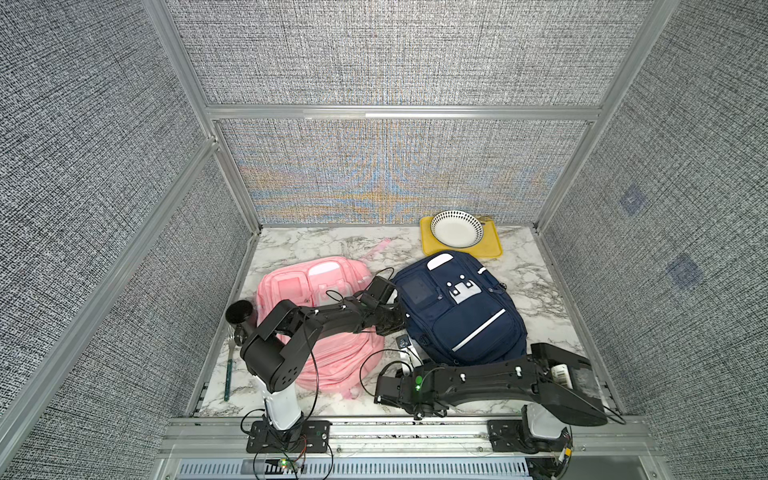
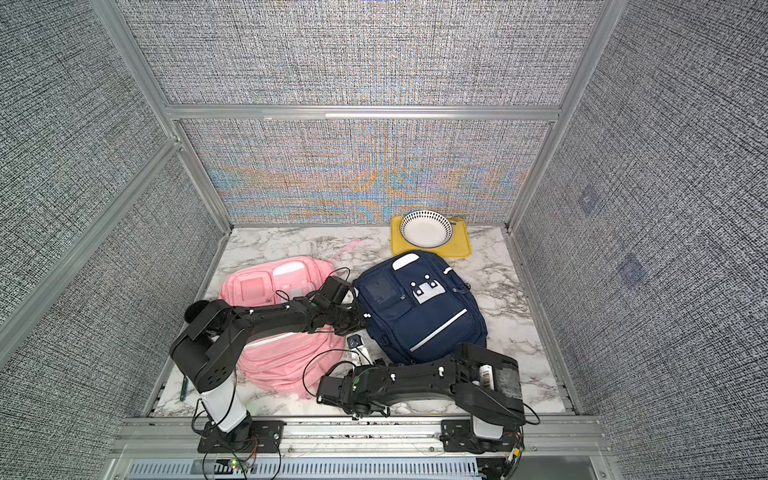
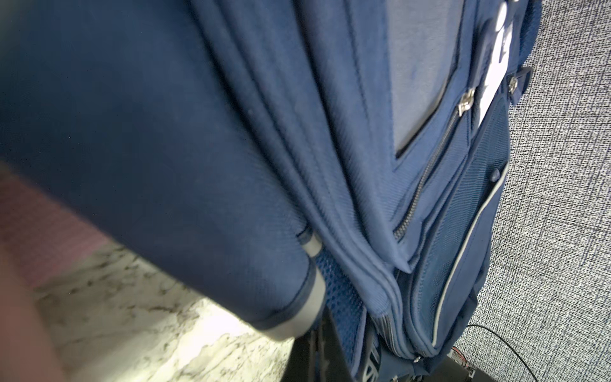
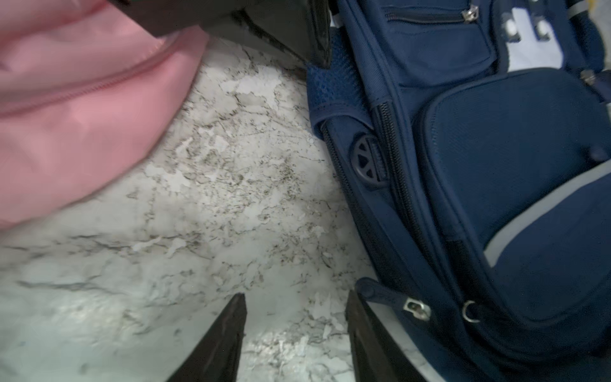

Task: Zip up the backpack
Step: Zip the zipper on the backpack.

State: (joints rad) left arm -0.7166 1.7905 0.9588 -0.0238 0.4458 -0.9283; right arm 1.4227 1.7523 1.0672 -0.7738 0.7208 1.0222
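Navy backpack [image 1: 461, 316]: L gripper [image 1: 401, 318] clenched at its side edge, hold unclear. R gripper [image 4: 296, 294] spread, empty; zip pull [image 4: 417, 308] just beside.

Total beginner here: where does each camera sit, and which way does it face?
Top views: high at the front, looking down on the table, pink backpack, navy backpack; left arm, right arm show.
Left wrist: on the left arm, close against the navy backpack's side; its closed left tool shows at the bottom edge.
Right wrist: on the right arm, facing the table between both backpacks; its open right tool shows.
Shared: every view holds the navy backpack.
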